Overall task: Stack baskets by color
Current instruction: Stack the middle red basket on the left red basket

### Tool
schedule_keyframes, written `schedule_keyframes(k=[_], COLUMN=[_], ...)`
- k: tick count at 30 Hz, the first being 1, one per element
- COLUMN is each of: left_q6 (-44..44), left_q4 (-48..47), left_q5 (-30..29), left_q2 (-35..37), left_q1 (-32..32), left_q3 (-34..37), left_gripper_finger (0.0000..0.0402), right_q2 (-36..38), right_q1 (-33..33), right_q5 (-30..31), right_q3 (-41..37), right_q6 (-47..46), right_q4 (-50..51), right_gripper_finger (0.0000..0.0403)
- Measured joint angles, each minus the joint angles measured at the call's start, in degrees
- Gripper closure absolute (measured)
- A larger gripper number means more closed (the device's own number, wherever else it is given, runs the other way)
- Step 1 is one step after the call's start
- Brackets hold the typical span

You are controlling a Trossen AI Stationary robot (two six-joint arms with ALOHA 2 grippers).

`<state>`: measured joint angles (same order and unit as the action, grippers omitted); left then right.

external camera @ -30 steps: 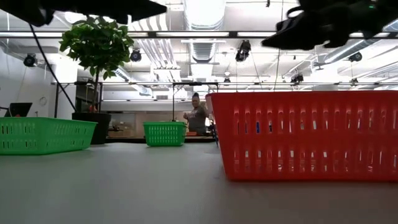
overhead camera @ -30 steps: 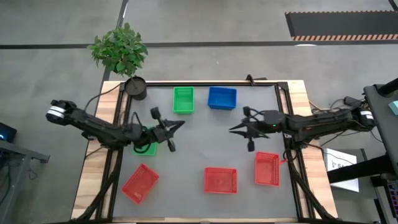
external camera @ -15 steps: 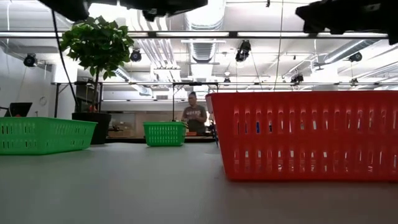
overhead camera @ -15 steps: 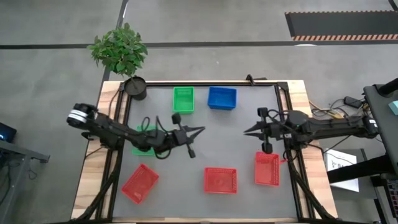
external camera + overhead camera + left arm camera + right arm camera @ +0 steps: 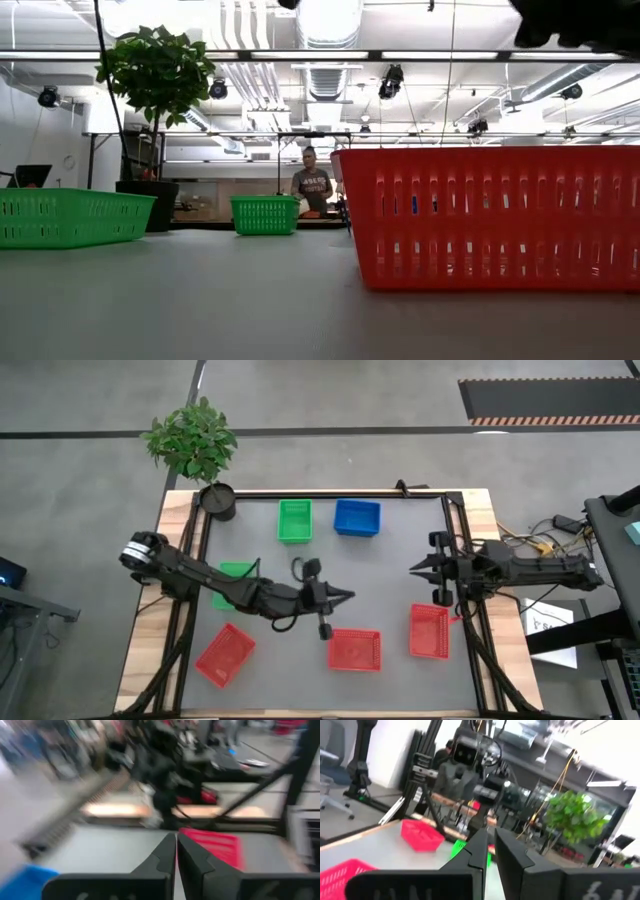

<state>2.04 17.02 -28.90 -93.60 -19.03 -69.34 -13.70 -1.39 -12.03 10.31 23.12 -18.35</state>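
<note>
Six baskets rest on their bases on the grey table. Two green ones and a blue one stand at the far and left parts. Three red ones stand along the near part. My left gripper is shut and holds nothing, up over the table's middle, just beyond the middle red basket. My right gripper is shut and holds nothing, by the right edge, beyond the right red basket. In the left wrist view the shut fingers point at a red basket.
A round black pot with a leafy plant stands at the far left corner. A black frame runs round the table's edge. Open grey surface lies between the two arms. A person stands far behind the table.
My left gripper has swung from beside the left green basket toward the table's right and near side, to the middle, rolling about its own axis as it went. My right gripper has drawn back toward the right edge. Both stayed shut. No basket moved.
</note>
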Motion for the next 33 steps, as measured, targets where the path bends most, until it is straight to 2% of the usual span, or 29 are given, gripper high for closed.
schedule_keyframes(k=[3, 5, 13, 17, 21, 28, 33], left_q6=[11.18, 15.42, 17.34, 17.35, 18.14, 18.33, 13.24], left_q4=[-12.63, -20.56, -34.34, -38.74, -41.93, -41.66, -41.27], left_q5=[4.77, 6.52, 13.97, 18.09, 18.61, 21.04, 20.56], left_q2=[-1.45, -3.04, -12.54, -17.39, -21.16, -24.74, -24.67], left_q1=[-0.22, -0.73, -2.48, -2.99, -3.92, -4.98, -5.18], left_q3=[-6.34, -9.72, -22.96, -27.97, -31.14, -31.47, -30.61], left_gripper_finger=[0.0402, 0.0402, 0.0402, 0.0402, 0.0402, 0.0402, 0.0402], right_q2=[0.74, 0.85, 0.9, 0.92, 0.92, 0.9, 0.9], right_q1=[0.0, 0.01, 0.0, 0.0, 0.0, 0.0, 0.0], right_q5=[0.0, -0.17, -0.02, -0.46, -0.44, -0.43, -0.39], right_q3=[0.17, 0.57, 0.59, 0.59, 0.29, -0.18, -0.2], right_q6=[0.76, 1.09, 3.18, 4.41, 5.25, 5.43, 5.21], right_q4=[0.0, -0.34, 0.09, 0.07, -0.04, -0.25, -0.4], right_gripper_finger=[0.0376, 0.0376, 0.0376, 0.0376, 0.0376, 0.0376, 0.0376])
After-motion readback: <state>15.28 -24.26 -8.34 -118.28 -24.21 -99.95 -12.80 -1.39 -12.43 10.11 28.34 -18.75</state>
